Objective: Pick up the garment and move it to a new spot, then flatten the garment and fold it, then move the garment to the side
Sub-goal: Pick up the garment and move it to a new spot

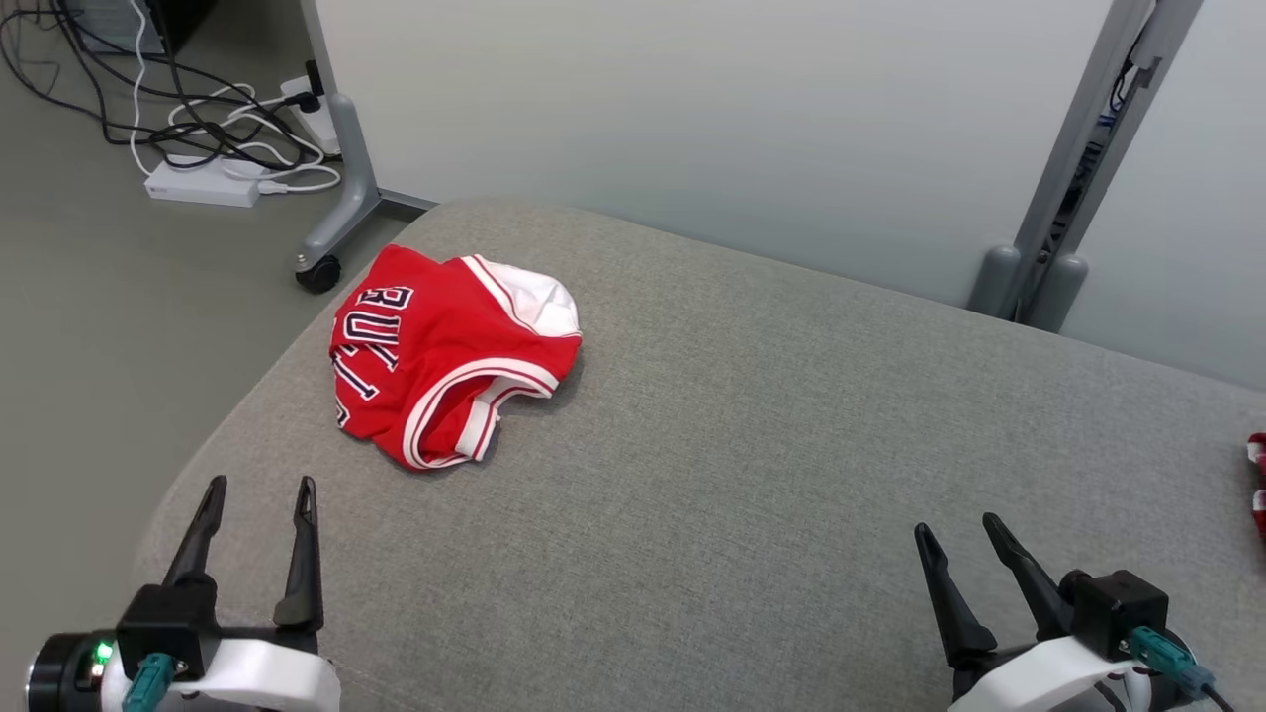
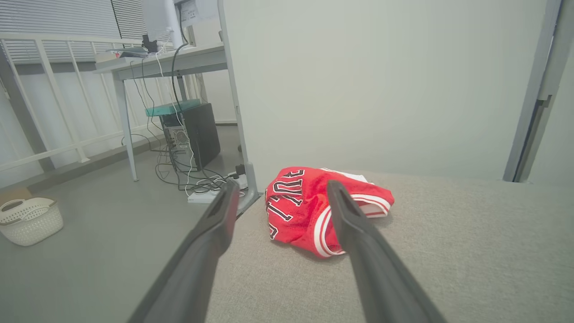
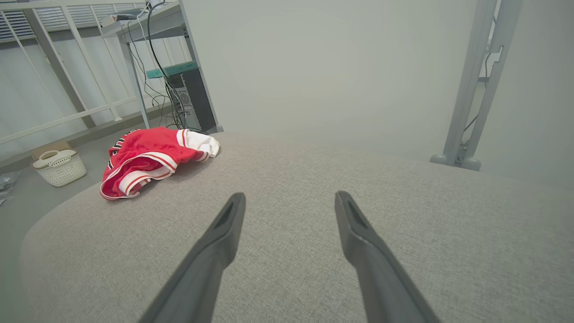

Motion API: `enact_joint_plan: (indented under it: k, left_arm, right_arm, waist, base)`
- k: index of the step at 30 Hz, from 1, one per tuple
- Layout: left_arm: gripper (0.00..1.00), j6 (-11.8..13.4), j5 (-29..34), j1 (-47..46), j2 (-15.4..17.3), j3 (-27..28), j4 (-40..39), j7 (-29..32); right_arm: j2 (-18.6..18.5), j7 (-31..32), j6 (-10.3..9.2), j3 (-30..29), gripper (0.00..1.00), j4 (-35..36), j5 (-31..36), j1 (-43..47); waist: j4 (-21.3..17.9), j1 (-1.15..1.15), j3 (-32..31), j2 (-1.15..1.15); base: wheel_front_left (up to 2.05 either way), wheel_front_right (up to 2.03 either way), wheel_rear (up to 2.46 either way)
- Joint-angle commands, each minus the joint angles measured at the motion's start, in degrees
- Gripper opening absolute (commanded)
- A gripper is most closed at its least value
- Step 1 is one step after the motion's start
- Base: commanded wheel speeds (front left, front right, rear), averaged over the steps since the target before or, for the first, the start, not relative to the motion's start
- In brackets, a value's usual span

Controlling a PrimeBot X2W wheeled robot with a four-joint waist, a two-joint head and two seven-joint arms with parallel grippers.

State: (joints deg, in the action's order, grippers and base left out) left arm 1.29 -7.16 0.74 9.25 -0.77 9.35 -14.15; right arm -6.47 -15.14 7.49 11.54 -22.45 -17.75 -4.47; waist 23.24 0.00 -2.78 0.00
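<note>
While both my claws hover over the near edge of the grey upholstered surface (image 1: 742,445), my left gripper (image 1: 261,485) stands spread wide with nothing between its fingers, and my right gripper (image 1: 955,526) gapes just as wide, holding nothing either. Ahead of the left one, apart from its tips, the red jersey (image 1: 445,356) lies crumpled near the surface's far left corner, white trim and dark lettering showing. Beyond that corner, a power strip (image 1: 203,183) and cables lie on the floor.
</note>
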Motion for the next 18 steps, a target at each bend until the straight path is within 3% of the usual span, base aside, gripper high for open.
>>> enact_joint_plan:
  k: [1,18]
  left_arm:
    - [1.0,-0.3,-0.2,-1.7,0.6,0.2,-0.1,0.0]
    - [1.0,-3.8,-2.6,-16.4,5.7,1.3,7.9,1.1]
  right_arm:
    - [-0.7,0.0,0.01,0.1,1.0,-0.1,-0.4,-0.9]
    - [-2.4,0.5,0.01,2.8,1.0,-0.1,-1.0,-4.4]
  waist:
    - [-1.0,0.0,0.5,0.0]
    - [-11.5,0.0,4.4,0.0]
  base:
    - [0.0,0.0,0.0]
    - [0.0,0.0,0.0]
